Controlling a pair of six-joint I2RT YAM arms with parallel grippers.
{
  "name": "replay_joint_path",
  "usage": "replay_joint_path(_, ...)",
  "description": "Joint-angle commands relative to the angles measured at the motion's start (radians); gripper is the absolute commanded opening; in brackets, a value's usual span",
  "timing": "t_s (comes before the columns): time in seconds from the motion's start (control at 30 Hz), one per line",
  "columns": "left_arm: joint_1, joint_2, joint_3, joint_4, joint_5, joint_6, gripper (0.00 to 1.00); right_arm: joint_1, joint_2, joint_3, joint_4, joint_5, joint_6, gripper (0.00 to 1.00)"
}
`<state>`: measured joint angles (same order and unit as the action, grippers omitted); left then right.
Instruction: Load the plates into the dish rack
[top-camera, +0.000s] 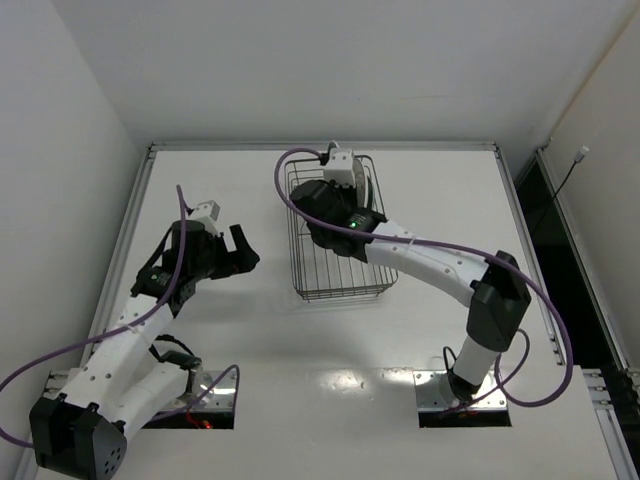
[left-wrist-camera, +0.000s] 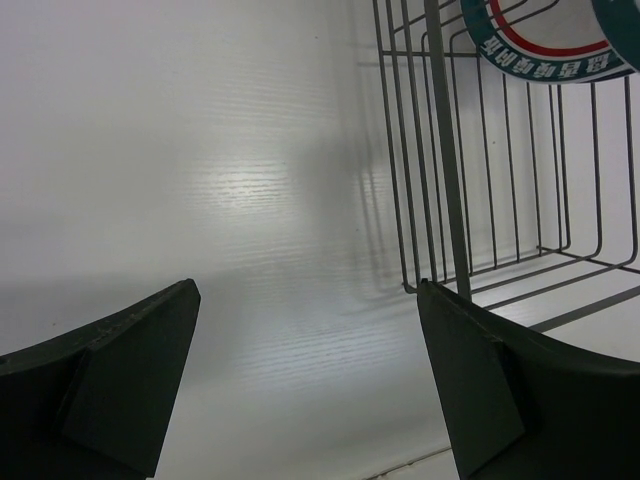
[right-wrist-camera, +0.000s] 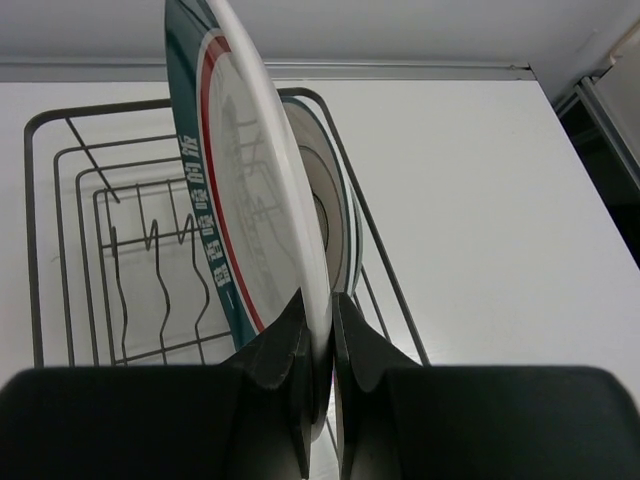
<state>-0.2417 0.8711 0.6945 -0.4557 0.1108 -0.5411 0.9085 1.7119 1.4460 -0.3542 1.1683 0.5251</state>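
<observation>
As the right hand (right-wrist-camera: 318, 300) clamps a plate (right-wrist-camera: 255, 190), second plate (right-wrist-camera: 335, 200) just behind — left hand (left-wrist-camera: 308, 290) gapes beside rack (left-wrist-camera: 447, 150).

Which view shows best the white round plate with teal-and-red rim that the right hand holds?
The right wrist view: the white round plate with teal-and-red rim stands on edge, pinched in the right hand. The left wrist view shows only some rim; the top view hides it under the right arm.

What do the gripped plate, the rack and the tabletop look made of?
The plate: glazed ceramic or melamine, hard to tell which; glossy white face, printed teal and red bands. The rack: metal wire, by its thin bent dark grey rods with a dull coating. The tabletop: probably white laminate; faint grain lines, soft sheen.
</observation>
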Motion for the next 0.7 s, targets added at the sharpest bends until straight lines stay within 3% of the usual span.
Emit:
replay_joint_path(0.0,-0.008,-0.021,0.014,0.020,-0.014,0.006,0.89,-0.008,0.058,0.027,0.063,0.016,-0.014,0.00)
replay_joint_path(0.2,-0.019,-0.021,0.014,0.029,-0.014,0.006,0.89,-0.008,0.222,0.166,-0.032,0.016,0.010,0.00)
replay_joint_path(0.4,-0.037,-0.012,-0.004,0.038,-0.005,-0.003,0.89,-0.008,0.285,0.240,-0.130,-0.016,0.058,0.01)
replay_joint_path(0.6,-0.057,-0.012,-0.004,0.038,-0.025,-0.003,0.89,-0.017,0.218,0.240,-0.143,-0.106,0.093,0.28)
replay_joint_path(0.63,-0.057,-0.012,-0.004,0.038,-0.025,-0.003,0.89,-0.017,0.206,0.240,-0.156,-0.126,0.093,0.40)
replay_joint_path(0.67,-0.057,-0.012,-0.004,0.038,-0.025,-0.003,0.89,-0.028,0.193,0.257,-0.167,-0.146,0.093,0.44)
